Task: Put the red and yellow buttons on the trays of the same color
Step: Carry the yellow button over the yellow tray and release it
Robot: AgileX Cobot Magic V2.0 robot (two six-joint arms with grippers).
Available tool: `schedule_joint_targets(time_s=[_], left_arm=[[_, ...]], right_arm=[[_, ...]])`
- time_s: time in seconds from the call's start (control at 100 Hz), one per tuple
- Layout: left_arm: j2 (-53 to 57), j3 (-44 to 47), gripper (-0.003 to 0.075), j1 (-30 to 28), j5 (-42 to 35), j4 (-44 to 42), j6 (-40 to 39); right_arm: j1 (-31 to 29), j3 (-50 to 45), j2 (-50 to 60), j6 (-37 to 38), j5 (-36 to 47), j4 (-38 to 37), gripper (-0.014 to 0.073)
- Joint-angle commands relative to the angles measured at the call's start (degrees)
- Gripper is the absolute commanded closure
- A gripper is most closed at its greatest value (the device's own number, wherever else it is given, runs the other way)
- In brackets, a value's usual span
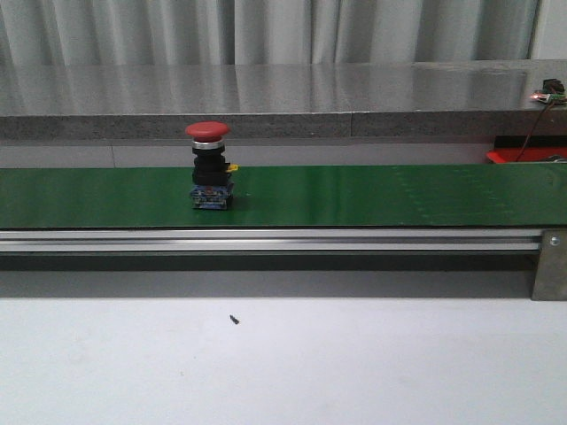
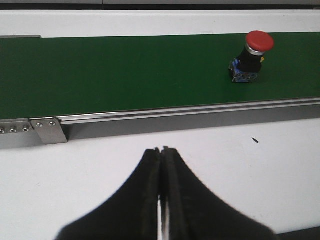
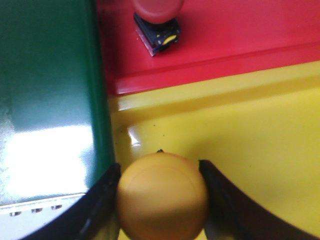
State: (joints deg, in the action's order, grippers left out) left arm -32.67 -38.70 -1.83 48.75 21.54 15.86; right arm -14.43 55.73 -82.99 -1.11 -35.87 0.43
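A red button with a black body and blue base stands upright on the green belt; the left wrist view shows the same red button on the belt. My left gripper is shut and empty over the white table, short of the belt. Another red button sits in the red tray. My right gripper hugs a yellow button on both sides, just above the yellow tray. Neither gripper shows in the front view.
An aluminium rail runs along the belt's front edge, with a bracket at its right end. A grey counter lies behind the belt. The red tray's corner shows at the far right. A small black speck lies on the white table.
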Motion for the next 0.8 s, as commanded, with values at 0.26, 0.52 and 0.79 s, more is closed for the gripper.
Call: schedule_joint_targets(time_s=[0.26,0.52,0.79], left_arm=[[-0.1,-1.4,0.074,0.4,-3.1,1.3,-0.4],[-0.1,-1.4,0.074,0.4,-3.1,1.3,-0.4],[-0.1,-1.4,0.074,0.4,-3.1,1.3,-0.4]], right_arm=[[-1.6,0.0,-5.1,1.1,8.5,1.0,0.0449],[-1.6,0.0,-8.3,3.8,10.3,1.0,0.0368],[-2.0,0.0,-8.3,3.8,11.3,0.9,0.0064]])
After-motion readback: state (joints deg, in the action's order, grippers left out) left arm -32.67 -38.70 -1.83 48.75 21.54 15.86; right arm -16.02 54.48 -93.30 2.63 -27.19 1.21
